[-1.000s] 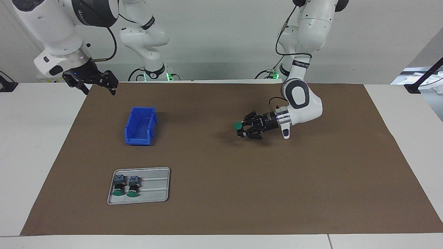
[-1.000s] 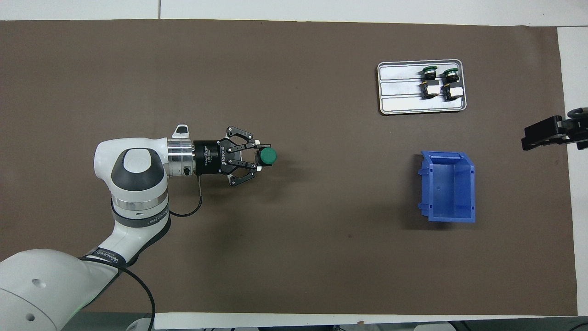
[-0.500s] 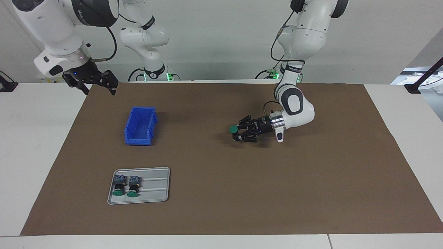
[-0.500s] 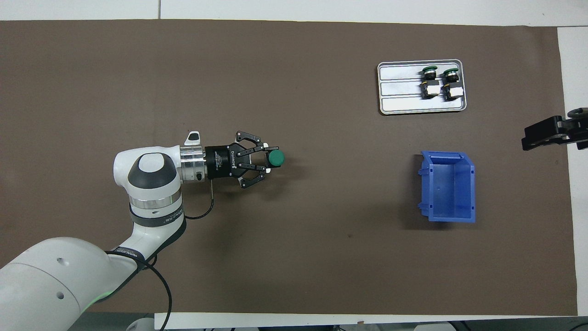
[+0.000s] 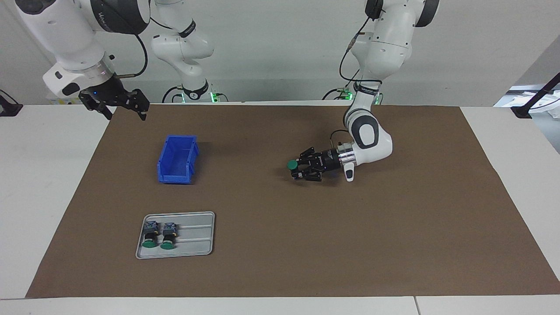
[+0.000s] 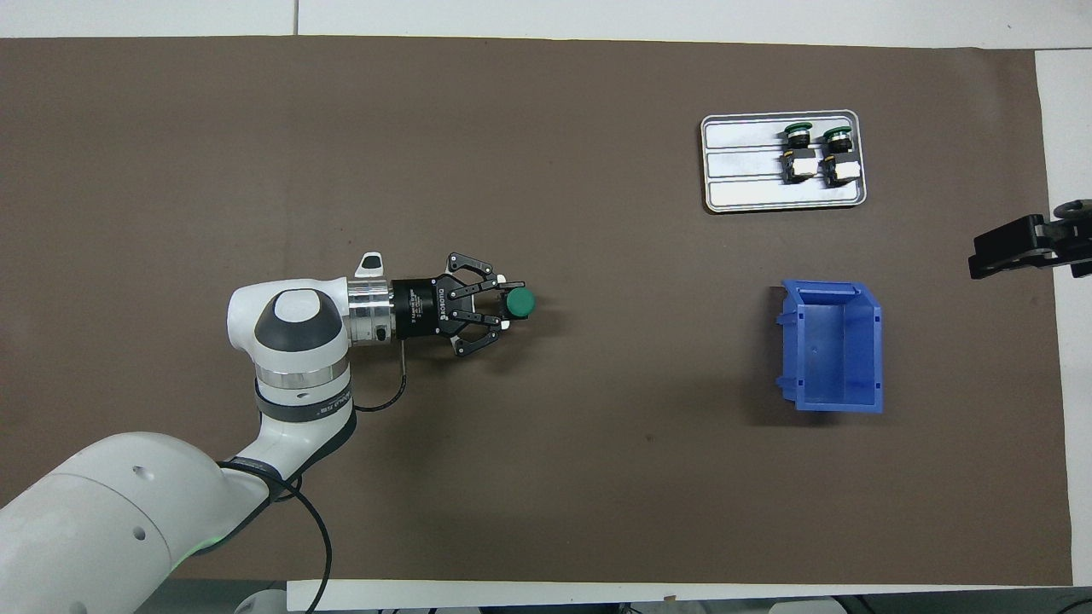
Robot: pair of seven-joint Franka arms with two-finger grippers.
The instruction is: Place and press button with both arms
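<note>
So my left tool (image 5: 299, 170) is pinching the button (image 5: 292, 165) by its body, low over mid-counter (image 5: 280, 262). Feels light and rigid, cap probably slick. Right tool (image 5: 117, 107) waits spread wide near the counter's edge.

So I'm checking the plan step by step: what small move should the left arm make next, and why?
Probably lower the button onto the brown mat and let go. The left gripper grips it sideways, low over the mat's middle, cap facing up. The right gripper waits open above the mat's corner, so pressing needs the button set down first.
</note>
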